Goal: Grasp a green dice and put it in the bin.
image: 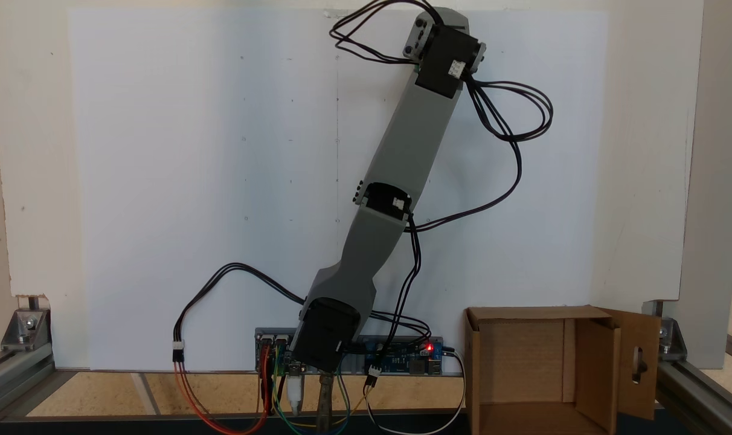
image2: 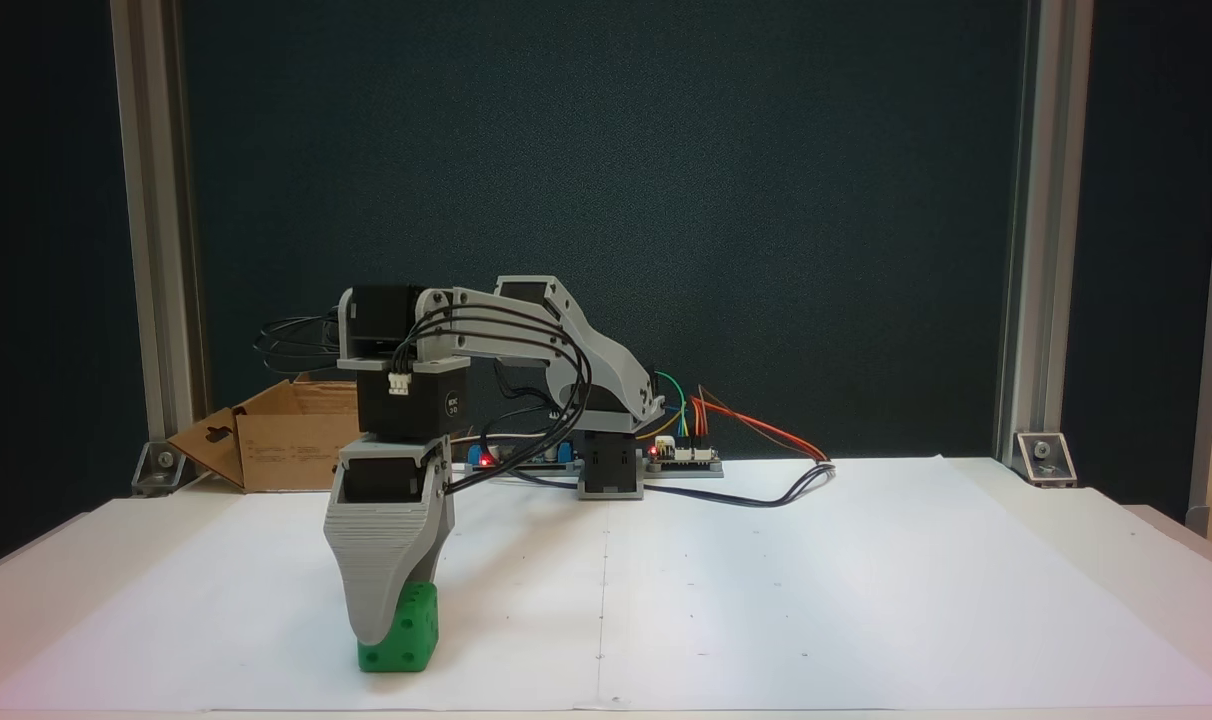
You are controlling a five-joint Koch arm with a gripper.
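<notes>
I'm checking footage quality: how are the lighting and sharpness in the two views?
In a fixed view looking down, the white sheet is evenly lit, slightly bluish, with no strong shadows. In a fixed view from the front, the backdrop is dark; the green dice and the claw at it look sharp, with faint shadows.

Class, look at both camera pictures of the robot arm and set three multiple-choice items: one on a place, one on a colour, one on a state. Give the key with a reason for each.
1. Where is the dice?
A. In the bin
B. On the white sheet, at the gripper's tip
C. On the circuit board

2. What colour is the dice?
A. Red
B. Blue
C. Green

3. How is the bin?
A. Open, flaps out
B. Taped shut
C. Crushed flat

Key: 1 B, the gripper stands down on the sheet against the dice; 2 C, its faces are bright green; 3 A, the bare inside shows and a slotted flap stands out.
</notes>
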